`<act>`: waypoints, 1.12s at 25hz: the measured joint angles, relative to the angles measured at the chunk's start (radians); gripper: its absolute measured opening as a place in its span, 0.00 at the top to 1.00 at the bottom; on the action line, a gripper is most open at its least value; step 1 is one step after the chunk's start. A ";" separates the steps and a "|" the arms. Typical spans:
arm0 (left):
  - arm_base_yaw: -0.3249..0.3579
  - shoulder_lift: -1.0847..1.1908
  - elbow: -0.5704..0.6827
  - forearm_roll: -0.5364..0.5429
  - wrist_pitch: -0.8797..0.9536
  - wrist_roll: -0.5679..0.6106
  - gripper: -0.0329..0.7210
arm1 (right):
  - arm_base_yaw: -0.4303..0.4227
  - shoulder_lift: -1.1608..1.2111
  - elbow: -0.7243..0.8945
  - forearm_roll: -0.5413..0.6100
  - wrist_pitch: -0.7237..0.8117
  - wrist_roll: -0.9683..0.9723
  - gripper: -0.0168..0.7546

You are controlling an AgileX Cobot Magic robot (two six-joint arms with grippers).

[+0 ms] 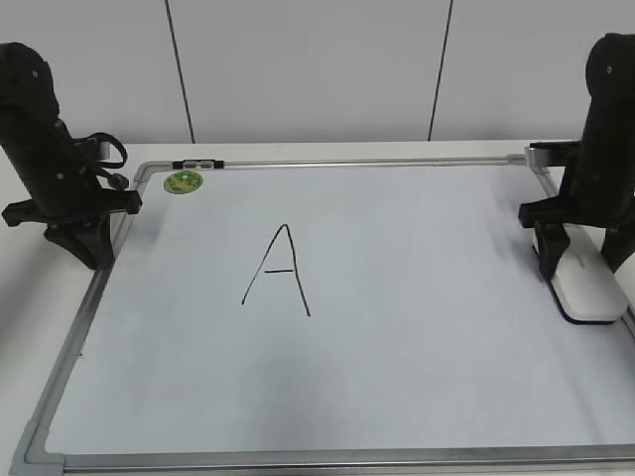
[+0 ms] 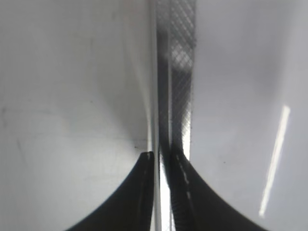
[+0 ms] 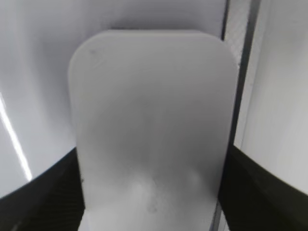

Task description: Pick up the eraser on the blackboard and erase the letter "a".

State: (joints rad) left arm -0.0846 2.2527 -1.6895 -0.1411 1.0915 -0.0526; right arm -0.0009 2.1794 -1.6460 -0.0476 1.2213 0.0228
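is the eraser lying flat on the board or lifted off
Flat: the eraser rests on the whiteboard by its right frame, right gripper straddling it.

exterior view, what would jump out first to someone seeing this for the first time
A tall black capital A drawn near the middle of the big pale whiteboard grabs the eye first. Next comes the white eraser at the board's right edge, with the right hand straddling it, its fingers on either side in the wrist view. A small round green magnet sits at the far left corner, near the left arm.

Robot lab: 2 black arms (image 1: 60, 188) at a white table (image 1: 327, 151), plain panelled wall (image 1: 308, 69).
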 joint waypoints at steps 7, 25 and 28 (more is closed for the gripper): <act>0.000 0.000 0.000 0.000 0.000 0.000 0.86 | 0.000 0.020 -0.018 -0.023 -0.005 0.010 0.11; 0.000 -0.139 -0.044 0.101 0.067 -0.013 0.16 | 0.000 -0.109 -0.122 -0.002 -0.004 0.034 0.12; 0.000 -0.180 -0.044 0.107 0.107 -0.015 0.16 | 0.000 -0.152 -0.122 0.013 -0.002 0.043 0.14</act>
State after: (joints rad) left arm -0.0846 2.0727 -1.7333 -0.0345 1.1982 -0.0675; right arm -0.0009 2.0277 -1.7676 -0.0349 1.2192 0.0656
